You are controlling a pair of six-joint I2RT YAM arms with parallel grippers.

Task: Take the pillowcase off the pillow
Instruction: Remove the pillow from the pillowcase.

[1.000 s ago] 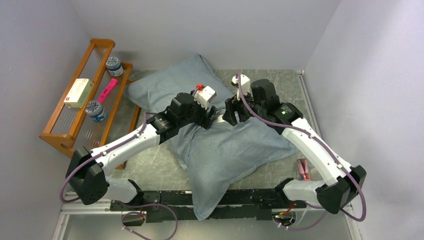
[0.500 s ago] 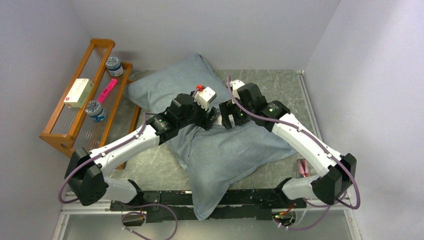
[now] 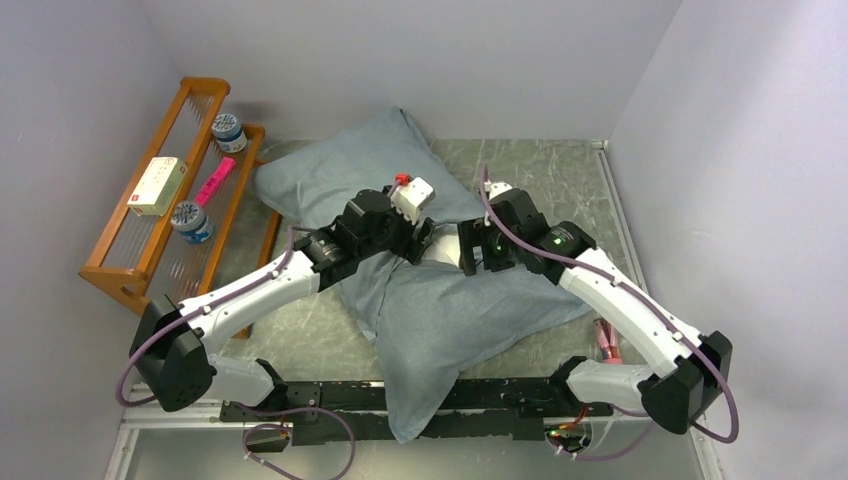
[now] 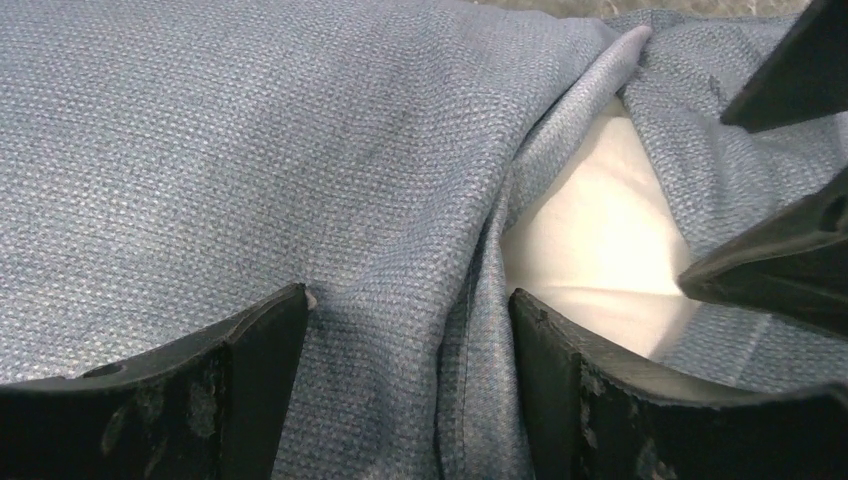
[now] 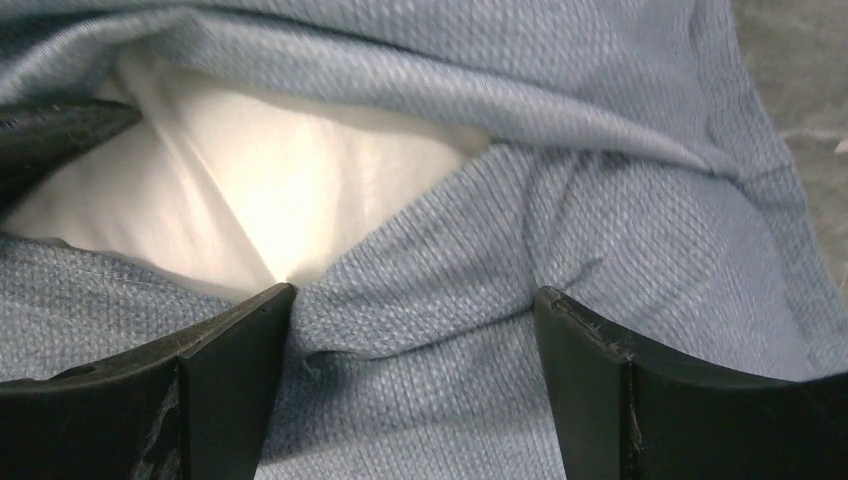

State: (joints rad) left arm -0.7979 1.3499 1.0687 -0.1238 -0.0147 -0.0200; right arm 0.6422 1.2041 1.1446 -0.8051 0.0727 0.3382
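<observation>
The grey-blue pillowcase [image 3: 440, 300] lies diagonally across the table with the pillow inside. A slit in its middle shows a patch of the white pillow [image 3: 441, 252]. My left gripper [image 3: 424, 240] is open at the slit's left side. In the left wrist view it [image 4: 410, 335] straddles a raised fold of the pillowcase hem [image 4: 470, 300], with the pillow [image 4: 600, 250] just to the right. My right gripper [image 3: 466, 252] is open at the slit's right side. In the right wrist view its jaws [image 5: 415, 325] stand wide over the pillowcase edge [image 5: 430, 300], beside the bare pillow [image 5: 250, 190].
A wooden rack [image 3: 130, 270] stands at the left with two jars [image 3: 228, 131], a box [image 3: 157, 185] and a pink item [image 3: 214, 180]. A pink object [image 3: 607, 340] lies by the right wall. Walls close in on the left, back and right.
My right arm has swung back toward the near side and come down at the slit's right edge. My left arm has barely moved.
</observation>
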